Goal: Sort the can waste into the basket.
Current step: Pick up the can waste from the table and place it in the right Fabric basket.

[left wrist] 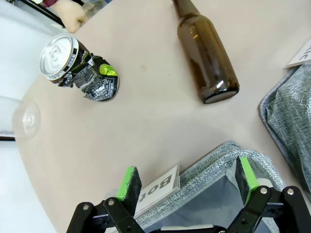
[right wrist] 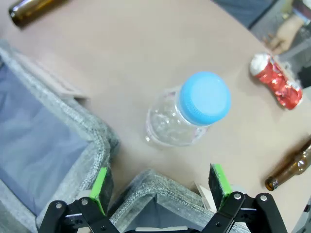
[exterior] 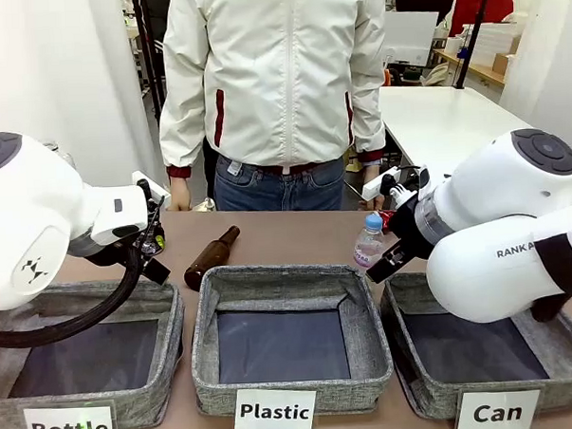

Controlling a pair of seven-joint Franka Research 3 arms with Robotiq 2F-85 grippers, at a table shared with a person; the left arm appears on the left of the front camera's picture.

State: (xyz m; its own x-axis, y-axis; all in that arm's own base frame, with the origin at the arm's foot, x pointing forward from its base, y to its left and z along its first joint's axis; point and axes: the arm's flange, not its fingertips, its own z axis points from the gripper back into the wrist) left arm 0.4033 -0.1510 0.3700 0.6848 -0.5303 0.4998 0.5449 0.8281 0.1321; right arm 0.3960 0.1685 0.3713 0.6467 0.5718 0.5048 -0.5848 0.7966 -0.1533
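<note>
The black-silver can (left wrist: 80, 70) with green marks stands crushed on the table, well ahead of my left gripper (left wrist: 188, 182). That gripper is open and hangs over the far rim of the basket labelled "Bottle". The shiny red can (right wrist: 274, 82) lies crushed at the far right of the right wrist view. My right gripper (right wrist: 159, 187) is open, empty, and hovers over a corner of the Can basket (right wrist: 146, 182). In the front view, the Can basket (exterior: 421, 380) stands at the right, under my right gripper (exterior: 388, 262), and my left gripper (exterior: 157, 258) hangs at the left.
A clear bottle with a blue cap (right wrist: 204, 99) stands just ahead of my right gripper. A brown bottle (exterior: 212, 258) lies behind the Plastic basket (exterior: 368, 353); another brown bottle (right wrist: 291, 170) lies beyond the Can basket. The person (exterior: 275, 82) stands at the far edge.
</note>
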